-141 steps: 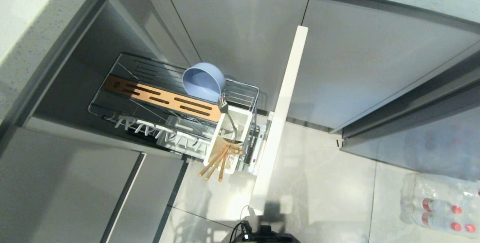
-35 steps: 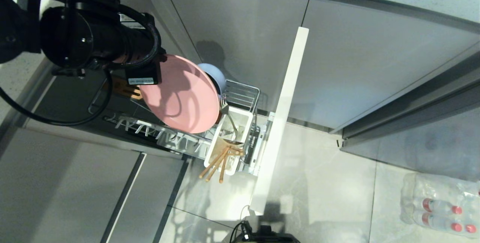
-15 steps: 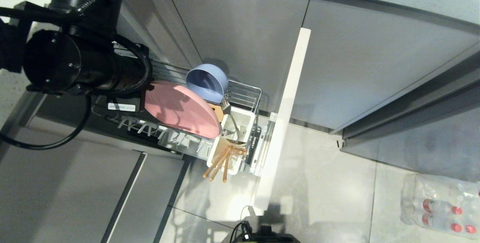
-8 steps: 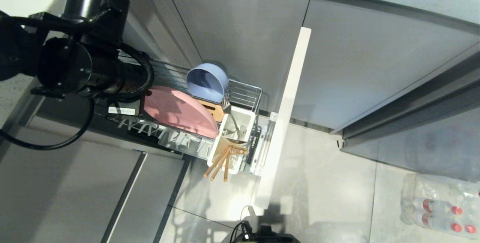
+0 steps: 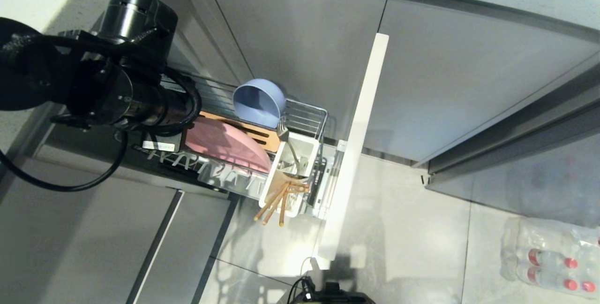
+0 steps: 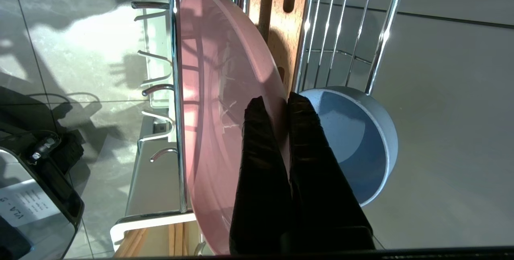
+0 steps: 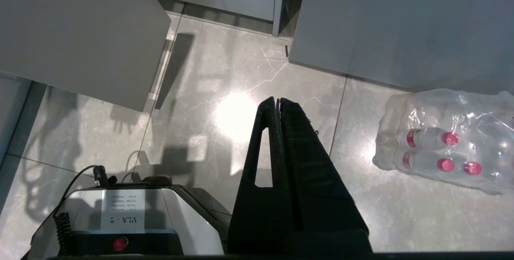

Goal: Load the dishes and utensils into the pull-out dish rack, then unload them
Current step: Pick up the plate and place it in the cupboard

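**Plate goes in on edge, pinched at the rim**

While the plate (image 5: 225, 142) hangs between the wooden strip (image 5: 243, 130) and the white prongs (image 5: 206, 168), the head view shows the left gripper (image 5: 185, 130) at about nine o'clock of the pull-out dish rack (image 5: 304, 116), hidden behind its own wrist. The bowl (image 5: 258, 102) sits tilted at twelve o'clock of the plate, apart from it; fork (image 5: 283, 137) and chopsticks (image 5: 274, 203) stand in the utensil cup (image 5: 290, 172) at four o'clock.

From the left wrist view, the gripper (image 6: 273, 105) is clamped on the plate's (image 6: 217, 91) rim, one finger on each face, which keeps it edge-on so it can slip between prongs (image 6: 154, 89). The bowl (image 6: 353, 139) lies just behind the fingers.

From the right wrist view, the right gripper (image 7: 278, 101) hangs parked over the floor (image 7: 200, 91), fingers pressed together, holding nothing.
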